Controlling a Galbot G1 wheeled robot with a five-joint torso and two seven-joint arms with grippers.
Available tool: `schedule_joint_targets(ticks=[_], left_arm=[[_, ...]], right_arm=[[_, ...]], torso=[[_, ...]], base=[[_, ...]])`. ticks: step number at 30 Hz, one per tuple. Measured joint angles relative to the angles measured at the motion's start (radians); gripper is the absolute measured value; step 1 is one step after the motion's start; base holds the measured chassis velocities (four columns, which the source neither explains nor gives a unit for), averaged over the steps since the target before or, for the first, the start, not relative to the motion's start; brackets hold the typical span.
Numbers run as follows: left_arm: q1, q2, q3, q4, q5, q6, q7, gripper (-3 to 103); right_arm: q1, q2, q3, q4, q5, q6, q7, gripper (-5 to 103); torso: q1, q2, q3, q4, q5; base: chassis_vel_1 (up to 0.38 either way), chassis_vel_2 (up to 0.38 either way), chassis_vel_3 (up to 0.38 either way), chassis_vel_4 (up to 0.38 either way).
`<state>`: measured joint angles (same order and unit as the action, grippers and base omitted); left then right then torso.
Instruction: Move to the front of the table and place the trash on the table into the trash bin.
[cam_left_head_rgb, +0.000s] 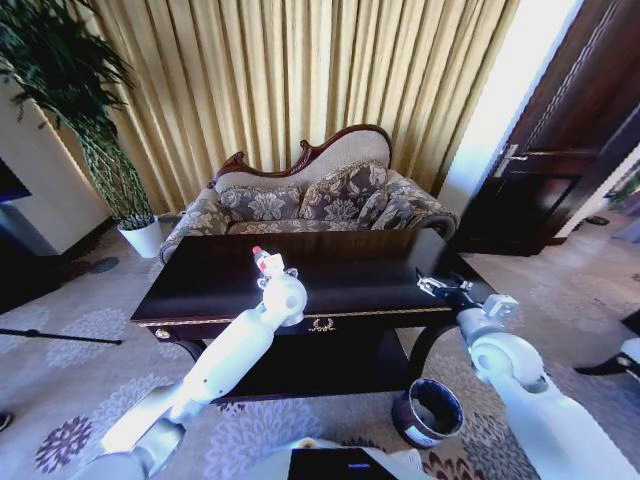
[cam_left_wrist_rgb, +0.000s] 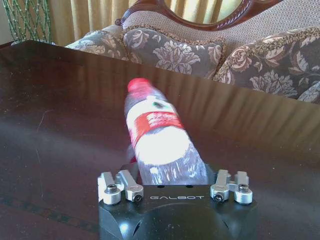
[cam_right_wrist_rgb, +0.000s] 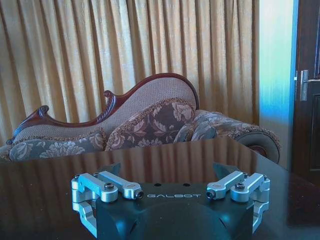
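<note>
Now the left arm reaches out over the table, its left gripper closing around the bottle, red cap pointing toward the sofa. Farther right, the right gripper hovers above the tabletop's right part, fingers spread wide, holding nothing. Down on the carpet stands the trash bin, by the table's front right corner.

The table is dark wood, polished so glossy it mirrors the curtains (gold trim along its edge). The clear plastic bottle has a red cap and a paper-like label. Both grippers' linkages are bare silvery metal on matt black bodies. The sofa is floral woven cloth in carved, varnished wood.
</note>
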<state>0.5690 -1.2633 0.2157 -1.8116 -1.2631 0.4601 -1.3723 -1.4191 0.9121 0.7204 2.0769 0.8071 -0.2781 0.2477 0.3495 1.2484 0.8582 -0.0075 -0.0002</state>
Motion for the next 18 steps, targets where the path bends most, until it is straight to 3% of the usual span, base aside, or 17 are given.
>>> schedule_joint_targets(ticks=[10,14,18], left_arm=[[0.013,0.018,-0.016,-0.026,0.020,0.001,0.037,42],[0.019,0.026,-0.020,-0.030,0.039,0.003,0.055,42],[0.037,0.044,-0.026,-0.030,0.148,0.009,0.150,42]], right_arm=[[0.003,0.002,-0.005,0.000,-0.005,0.000,0.000,100],[0.003,0.002,-0.005,0.001,-0.006,0.000,0.000,100],[0.002,0.004,-0.004,0.007,-0.007,0.000,0.000,100]], torso=[[0.000,0.000,0.000,0.0000,0.0000],[0.000,0.000,0.000,0.0000,0.0000],[0.000,0.000,0.000,-0.0001,0.0000]], base=[[0.000,0.000,0.000,0.000],[0.000,0.000,0.000,0.000],[0.000,0.000,0.000,0.000]])
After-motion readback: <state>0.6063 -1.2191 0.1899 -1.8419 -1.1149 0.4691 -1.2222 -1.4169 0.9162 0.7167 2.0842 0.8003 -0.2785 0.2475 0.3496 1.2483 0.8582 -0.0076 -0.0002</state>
